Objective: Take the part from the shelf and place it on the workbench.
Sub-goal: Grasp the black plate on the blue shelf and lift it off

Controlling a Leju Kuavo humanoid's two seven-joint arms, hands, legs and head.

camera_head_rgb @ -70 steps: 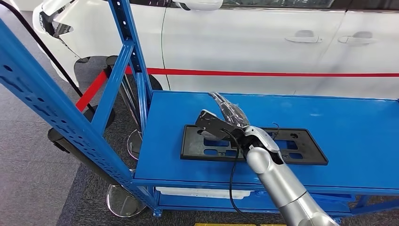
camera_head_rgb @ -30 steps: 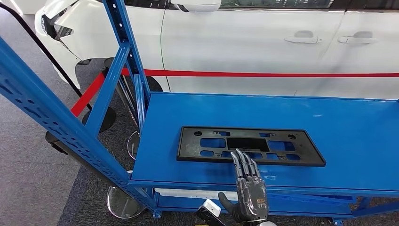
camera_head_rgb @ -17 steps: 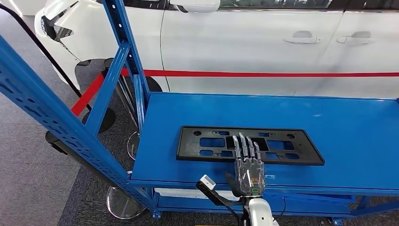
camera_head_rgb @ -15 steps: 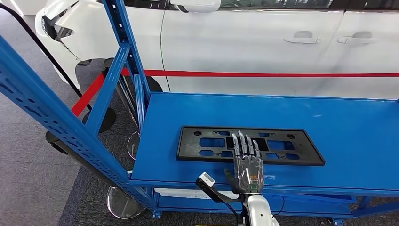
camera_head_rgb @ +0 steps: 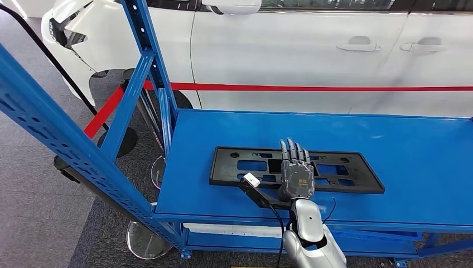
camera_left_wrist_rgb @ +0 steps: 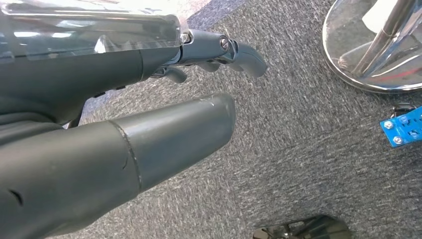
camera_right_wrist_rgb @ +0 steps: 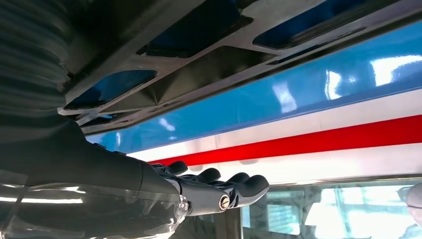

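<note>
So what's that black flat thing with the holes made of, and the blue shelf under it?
The black part looks like moulded plastic: matte, thin, with neat cut-out windows and small round holes. The blue shelf looks like painted sheet metal: smooth, glossy, catching light reflections, with punched holes in its uprights. Neither is certain by looks alone.

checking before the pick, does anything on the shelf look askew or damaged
Nothing stands out. The black part lies flat on the blue shelf, roughly square to its front edge, with no visible breaks. The right hand hovers over it, fingers extended.
</note>
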